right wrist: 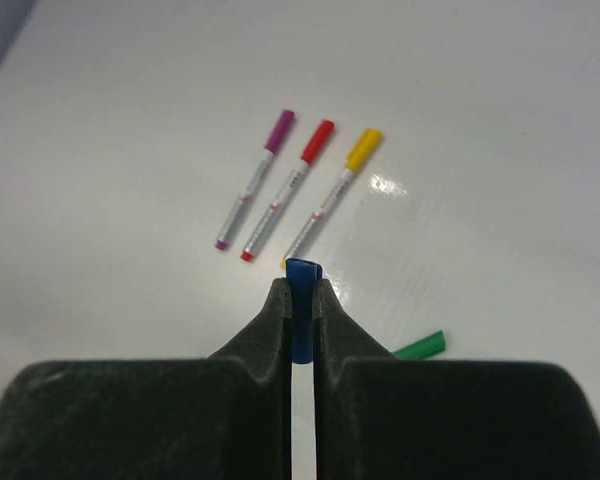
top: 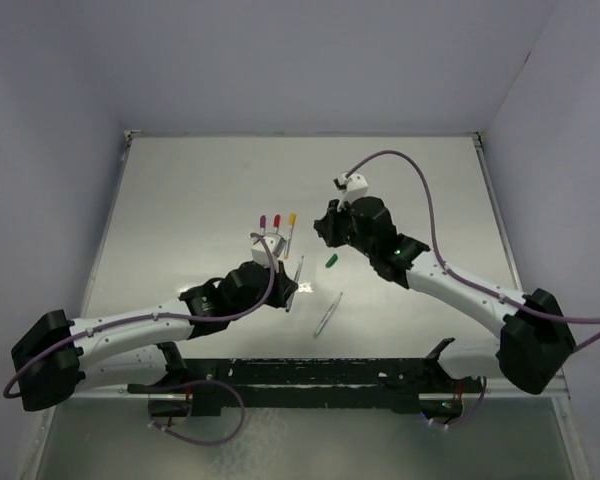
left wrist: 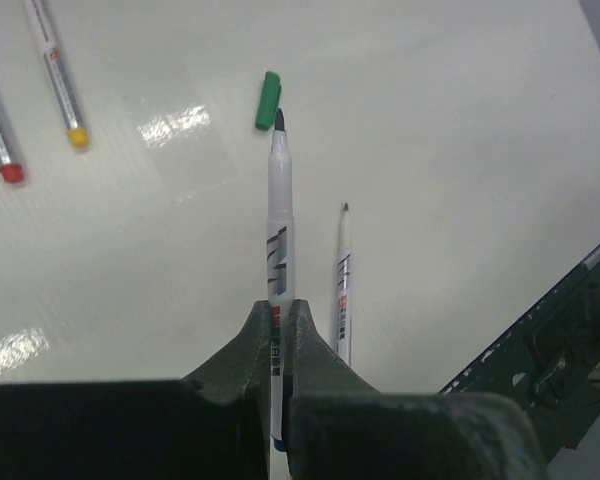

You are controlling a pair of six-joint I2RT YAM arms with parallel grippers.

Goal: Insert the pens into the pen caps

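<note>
My L arm (top: 130,330) lies low from near-left toward table (top: 180,200) centre. L claw (left wrist: 278,318) is pinched on a pen (left wrist: 279,200) mid-barrel, dark tip fwd. Beyond it lie 3 capped pens (right wrist: 285,190), purple, red and yellow, side by side. A second pen (left wrist: 343,285) lies uncapped just beside mine. The green cap (left wrist: 268,100) lies loose btwn my claws. My R arm (top: 460,285) bends in from near-right, and R claw (right wrist: 300,290) is squeezed on the blue cap (right wrist: 301,300), open end fwd.
</note>
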